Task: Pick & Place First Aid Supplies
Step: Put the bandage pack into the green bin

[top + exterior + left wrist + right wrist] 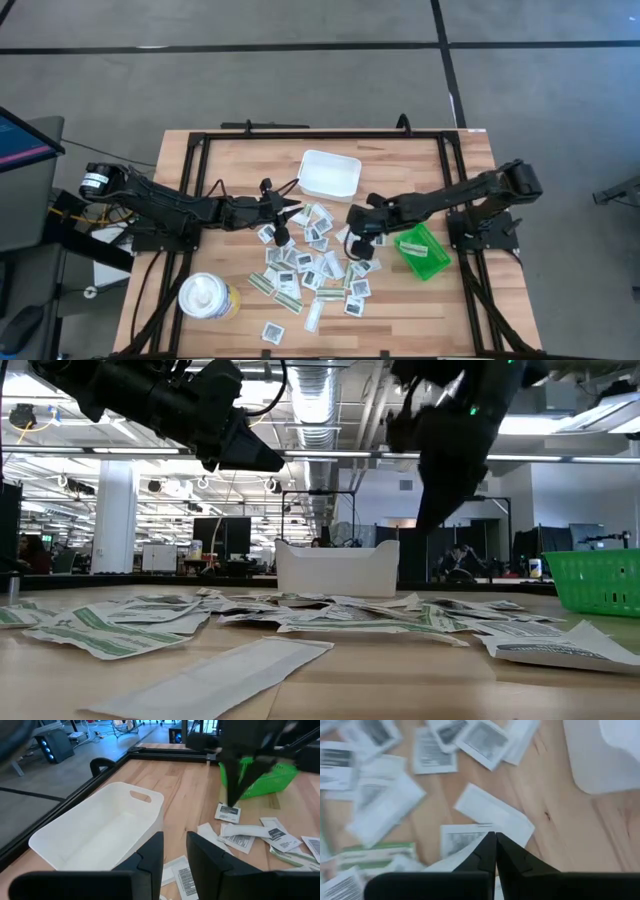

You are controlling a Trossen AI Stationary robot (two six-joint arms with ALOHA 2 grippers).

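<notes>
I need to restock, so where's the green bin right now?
In the high view the green bin sits on the table's right side, beside the right gripper and just right of the scattered first aid packets.

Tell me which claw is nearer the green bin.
Right. The right claw sits beside the green bin, over the packets; the left claw is across the pile.

Both arms are matte black, built of chunky jointed segments with black cables trailing along them. The left arm (170, 205) carries a white label band at its elbow. Each ends in 2 flat, angular black fingers (150, 860).
</notes>
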